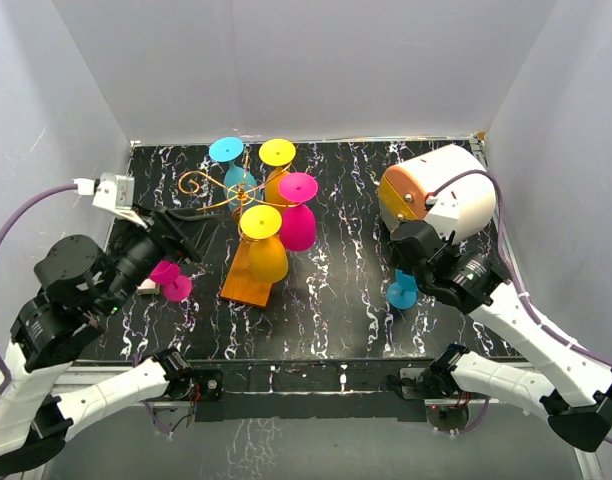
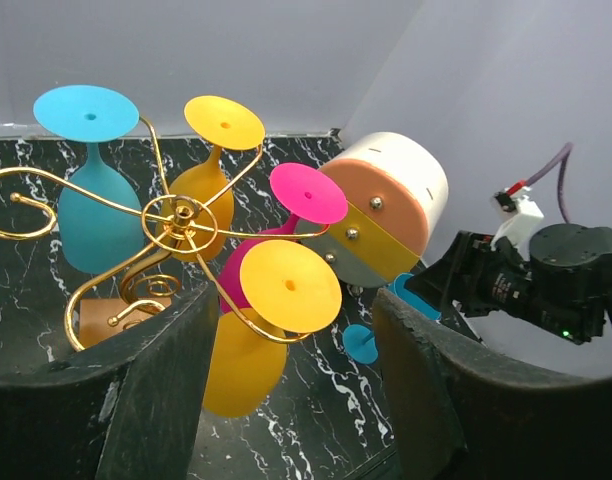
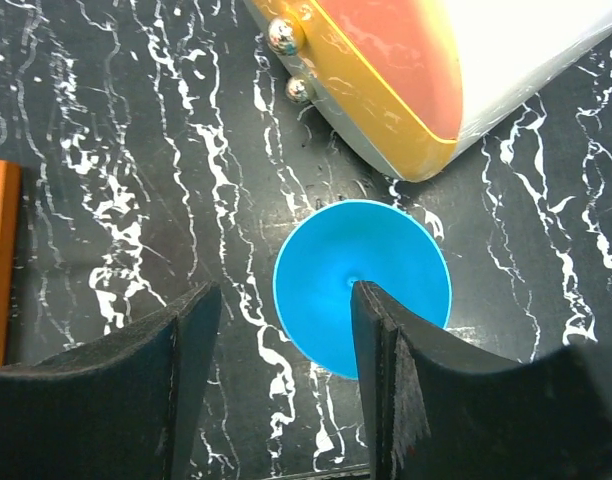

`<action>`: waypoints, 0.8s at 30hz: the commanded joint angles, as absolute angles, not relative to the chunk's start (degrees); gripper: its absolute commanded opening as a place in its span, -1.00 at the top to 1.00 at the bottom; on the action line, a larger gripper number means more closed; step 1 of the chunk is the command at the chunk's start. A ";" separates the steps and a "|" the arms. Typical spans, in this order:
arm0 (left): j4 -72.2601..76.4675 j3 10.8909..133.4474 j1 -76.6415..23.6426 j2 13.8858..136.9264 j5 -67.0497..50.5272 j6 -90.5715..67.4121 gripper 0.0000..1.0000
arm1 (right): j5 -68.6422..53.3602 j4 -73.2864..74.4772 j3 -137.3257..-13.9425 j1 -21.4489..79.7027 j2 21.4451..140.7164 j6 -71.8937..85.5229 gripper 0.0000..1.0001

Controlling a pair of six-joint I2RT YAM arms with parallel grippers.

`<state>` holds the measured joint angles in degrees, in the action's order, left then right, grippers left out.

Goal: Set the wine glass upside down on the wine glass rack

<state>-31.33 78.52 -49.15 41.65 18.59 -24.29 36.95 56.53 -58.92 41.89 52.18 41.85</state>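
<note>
The gold wire wine glass rack (image 1: 208, 185) stands on its orange base (image 1: 244, 288) at mid table. Several glasses hang on it upside down: blue, pink and two yellow. It fills the left wrist view (image 2: 176, 215). A pink wine glass (image 1: 172, 281) lies on the table left of the base. My left gripper (image 1: 186, 237) is open and empty high above the table, its fingers (image 2: 156, 390) apart. A blue wine glass (image 1: 401, 290) sits at the right. My right gripper (image 1: 408, 262) is open over it, the glass's blue disc (image 3: 336, 290) below the fingers (image 3: 406, 380).
A white-and-orange drum (image 1: 441, 190) lies at the back right, close behind the blue glass, and also shows in the right wrist view (image 3: 406, 70). White walls close the black marbled table (image 1: 336, 250) on three sides.
</note>
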 commanded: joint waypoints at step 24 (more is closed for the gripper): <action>-24.63 76.61 -49.17 40.16 4.30 -23.93 -0.36 | 33.20 49.15 -53.08 42.01 54.13 40.96 1.00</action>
<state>-27.20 77.38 -49.15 40.27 7.33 -23.22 33.82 51.81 -50.43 41.89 55.94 41.82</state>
